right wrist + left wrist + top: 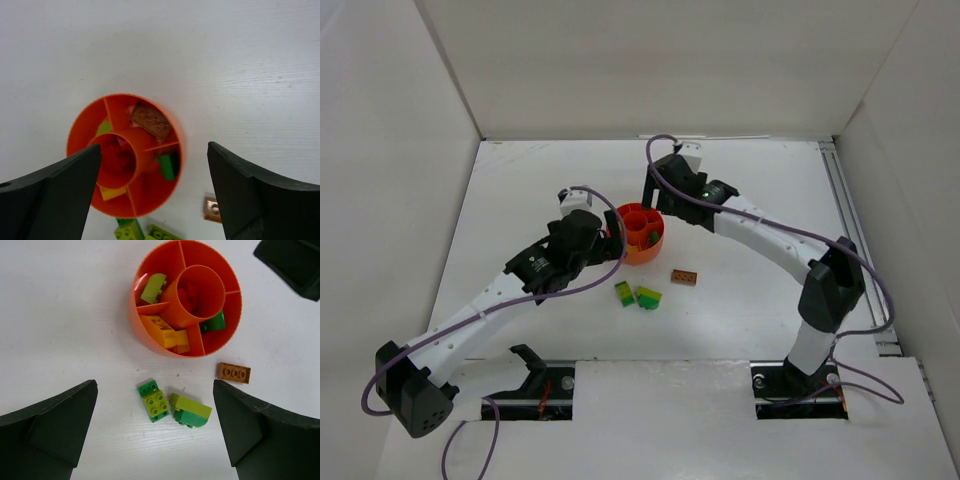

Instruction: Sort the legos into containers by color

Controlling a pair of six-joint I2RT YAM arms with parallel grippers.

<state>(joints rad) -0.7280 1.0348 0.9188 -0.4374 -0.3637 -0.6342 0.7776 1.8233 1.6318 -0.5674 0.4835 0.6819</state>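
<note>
Pincers gape wide and empty, left pincer (155,435) and right pincer (155,195) alike. Orange dish (640,253) sits mid-bench (520,200), holding sorted bricks. Green-lime stacks (625,293) lie at its 6 o'clock, brown brick (684,277) at 4 o'clock.

White table (520,200), white enclosure walls (650,60)

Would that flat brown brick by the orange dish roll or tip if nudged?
Probably neither: the brown brick lies flat, so it should slide. It looks stiff and light. Being thin, it may be awkward to pinch.
</note>
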